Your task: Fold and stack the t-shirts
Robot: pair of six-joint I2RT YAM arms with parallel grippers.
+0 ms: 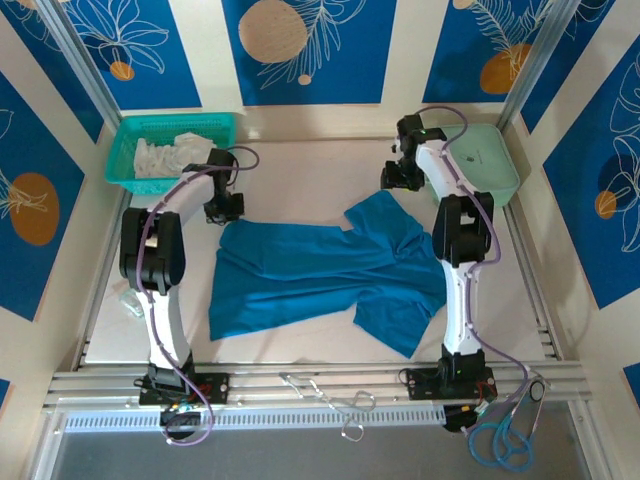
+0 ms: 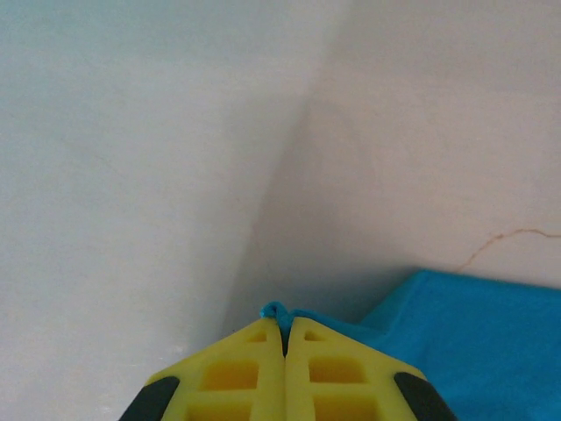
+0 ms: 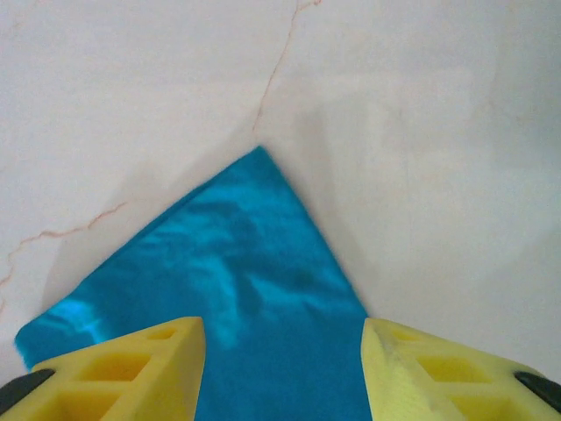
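A deep teal-blue t-shirt (image 1: 320, 270) lies spread and rumpled across the middle of the white table, one corner pointing toward the back right. My left gripper (image 1: 224, 210) stands at the shirt's back left corner. In the left wrist view its yellow fingers (image 2: 285, 323) are shut on a small pinch of the blue t-shirt (image 2: 473, 333) edge. My right gripper (image 1: 400, 180) hovers over the back right corner. Its yellow fingers (image 3: 282, 351) stand open, with a pointed corner of the t-shirt (image 3: 254, 263) lying flat below and between them.
A green basket (image 1: 222, 125) with white cloths sits at the back left. A pale green tub (image 1: 490, 160) stands at the back right, close behind the right arm. Scissors (image 1: 505, 440) lie off the table's front edge at the right. Bare tabletop (image 1: 300, 170) stretches behind the shirt.
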